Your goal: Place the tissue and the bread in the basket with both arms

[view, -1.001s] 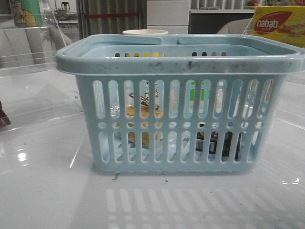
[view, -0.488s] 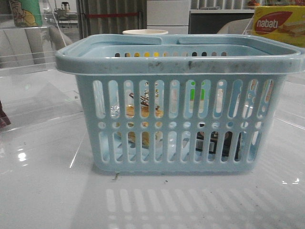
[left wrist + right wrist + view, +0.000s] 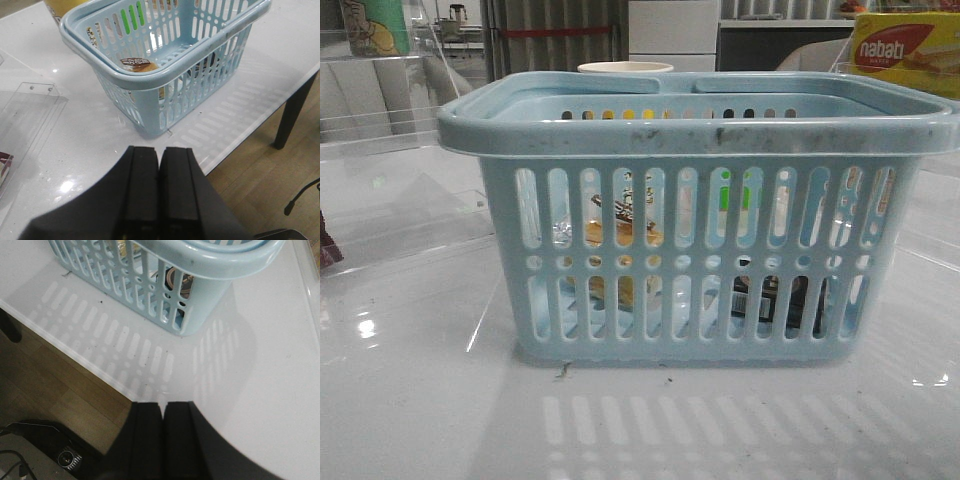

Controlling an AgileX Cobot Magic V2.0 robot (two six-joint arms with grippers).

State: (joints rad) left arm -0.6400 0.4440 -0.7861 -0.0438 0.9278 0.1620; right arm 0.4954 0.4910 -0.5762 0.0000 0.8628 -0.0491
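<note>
The light blue basket [image 3: 700, 125] stands in the middle of the white table, also in the left wrist view as the basket [image 3: 145, 80] and in the right wrist view as the basket [image 3: 200, 270]. Through its slots I see the golden bread [image 3: 620, 235] on the left side inside; the bread [image 3: 137, 64] shows from above too. The dark tissue [image 3: 770, 300] lies on the basket floor at the right, and the tissue [image 3: 176, 282] is partly visible through the slots. My left gripper [image 3: 160, 150] is shut and empty, back from the basket. My right gripper [image 3: 163, 405] is shut and empty, near the table edge.
A yellow-and-red nabati box [image 3: 905, 50] stands at the back right, a pale cup [image 3: 625, 68] behind the basket. Clear acrylic stands [image 3: 380, 130] are at the left. The table edge [image 3: 75, 357] and wooden floor [image 3: 40, 390] lie below both grippers.
</note>
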